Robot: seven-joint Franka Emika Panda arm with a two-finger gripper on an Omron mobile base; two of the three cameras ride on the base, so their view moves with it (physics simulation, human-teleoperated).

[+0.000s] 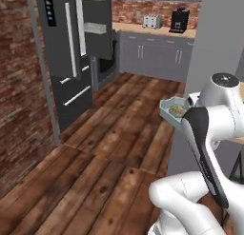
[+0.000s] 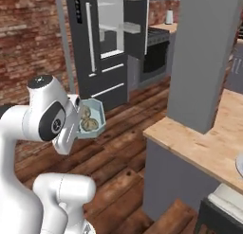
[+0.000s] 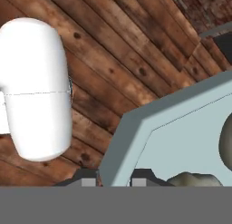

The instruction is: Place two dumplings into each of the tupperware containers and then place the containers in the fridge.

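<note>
two dumplings (image 2: 87,119) sit inside the light blue container (image 2: 90,118), held up in the air over the wood floor (image 1: 105,153), beside the arm's upper joint. gripper (image 3: 115,178) is clamped on the container's rim, one fingertip on each side of the wall, tub roughly level. fridge (image 1: 71,63) stands well apart ahead by the brick wall (image 1: 19,86), one door open showing the white inside.

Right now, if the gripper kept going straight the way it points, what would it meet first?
The gripper is shut on the rim of the light blue container, so that wall is already between the fingers. Beyond it, the line looks to run down to the wooden floor, though depth is unclear.
</note>
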